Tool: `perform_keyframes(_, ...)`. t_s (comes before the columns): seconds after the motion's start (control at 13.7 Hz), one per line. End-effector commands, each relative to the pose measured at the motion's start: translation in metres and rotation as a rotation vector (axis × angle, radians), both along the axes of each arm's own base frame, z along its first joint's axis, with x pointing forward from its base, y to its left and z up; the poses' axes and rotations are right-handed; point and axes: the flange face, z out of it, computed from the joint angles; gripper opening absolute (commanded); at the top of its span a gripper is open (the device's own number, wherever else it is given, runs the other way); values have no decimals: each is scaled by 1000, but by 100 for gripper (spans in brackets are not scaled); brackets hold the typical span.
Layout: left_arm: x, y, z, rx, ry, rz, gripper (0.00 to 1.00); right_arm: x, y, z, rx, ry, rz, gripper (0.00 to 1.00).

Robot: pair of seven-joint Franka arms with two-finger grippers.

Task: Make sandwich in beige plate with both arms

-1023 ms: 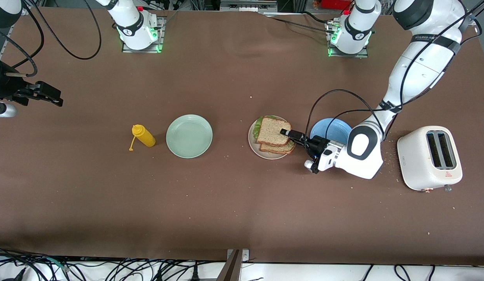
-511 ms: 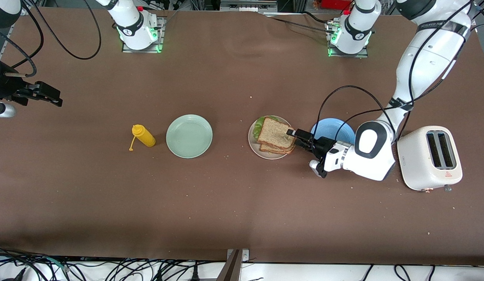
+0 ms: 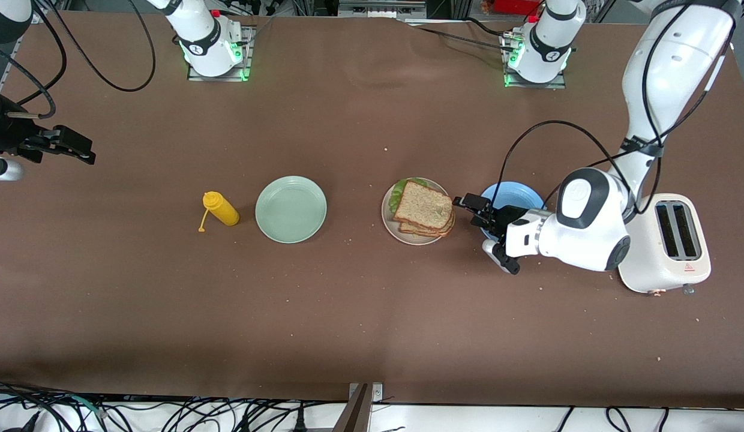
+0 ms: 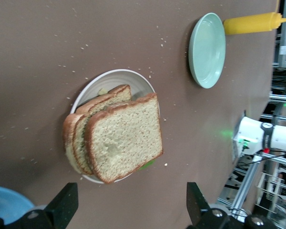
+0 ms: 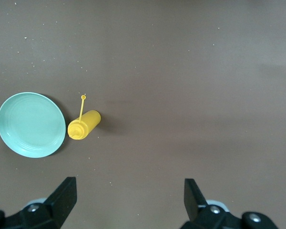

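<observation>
The sandwich lies on the beige plate: two brown bread slices stacked a little askew, with green lettuce showing at the edge. My left gripper hangs open just beside the plate, over the edge of the blue plate, holding nothing. In the left wrist view the sandwich sits on the plate just ahead of my open left gripper. My right gripper waits open over the right arm's end of the table. It shows empty in the right wrist view.
A blue plate lies under the left hand, with a white toaster toward the left arm's end. A mint-green plate and a yellow squeeze bottle lie toward the right arm's end. Crumbs dot the brown table.
My left gripper opened, let go of the top bread slice and drew back from the sandwich toward the blue plate. The slice now rests on the stack. The right arm stayed still.
</observation>
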Motion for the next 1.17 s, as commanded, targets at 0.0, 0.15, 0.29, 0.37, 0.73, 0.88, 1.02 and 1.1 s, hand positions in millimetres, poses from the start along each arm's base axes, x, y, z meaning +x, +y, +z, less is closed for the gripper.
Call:
perform_keyframes(0.0,-6,11,46,132,-34,-1,100,-2,0,4,7,-12,-4,100)
perform_keyframes(0.15,-9,19,82,226,-75,3,100,-1,0,4,7,-16,12,100)
perform_keyframes(0.29,-14,25,119,318,-88,6,100,-1,0,4,8,-16,25,100)
perform_keyframes(0.37,-15,31,133,381,-101,-2,100,-1,0,3,9,-13,50,100)
perform_keyframes(0.73,-29,26,206,615,-242,29,100,-1,1,3,8,-14,84,100)
perform_keyframes(0.88,-30,46,223,676,-272,70,100,0,0,2,8,-12,82,100)
perform_keyframes(1.02,-31,72,240,707,-289,130,100,-1,1,2,10,-11,84,100)
perform_keyframes(1.1,-36,80,248,718,-295,150,100,-1,1,2,10,-11,82,100)
